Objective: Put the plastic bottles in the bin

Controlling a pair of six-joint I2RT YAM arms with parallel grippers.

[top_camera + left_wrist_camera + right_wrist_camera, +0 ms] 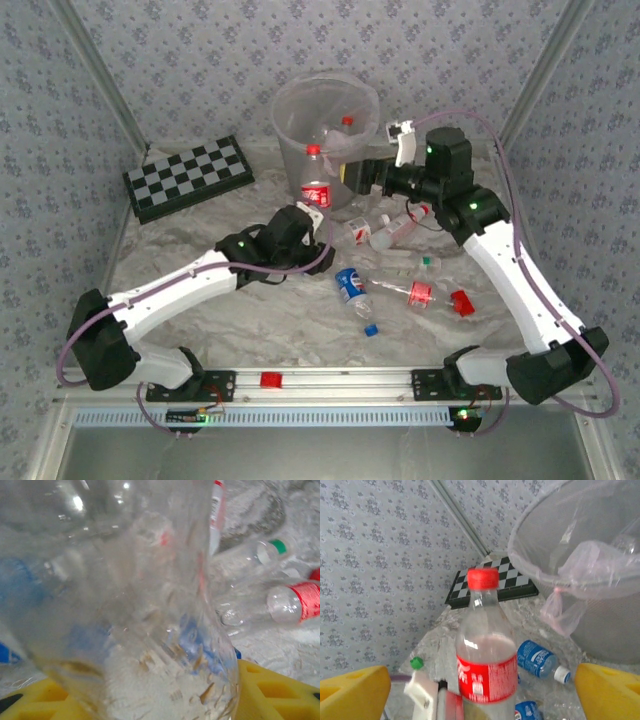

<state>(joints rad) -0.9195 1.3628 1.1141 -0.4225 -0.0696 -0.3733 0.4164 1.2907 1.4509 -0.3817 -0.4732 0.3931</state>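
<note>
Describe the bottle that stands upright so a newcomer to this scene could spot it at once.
Find the tall whitish bin at the back of the table. Just in front of it, at the left gripper, is the upright bottle: clear, red cap, red label. Its neighbours on the table all lie on their sides.

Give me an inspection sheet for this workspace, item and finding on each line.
Surface: marbled table, strewn with bottles.
Job's things: red-label bottle upright near the bin; red-capped bottle inside it; blue-label bottle and others lying loose.
Clutter: chessboard far left; blue cap; red block.
Tools: left tool shut on the red-label bottle; right tool open, facing it.
Cables: purple cable looping along each arm.
Surroundings: patterned walls.
</note>
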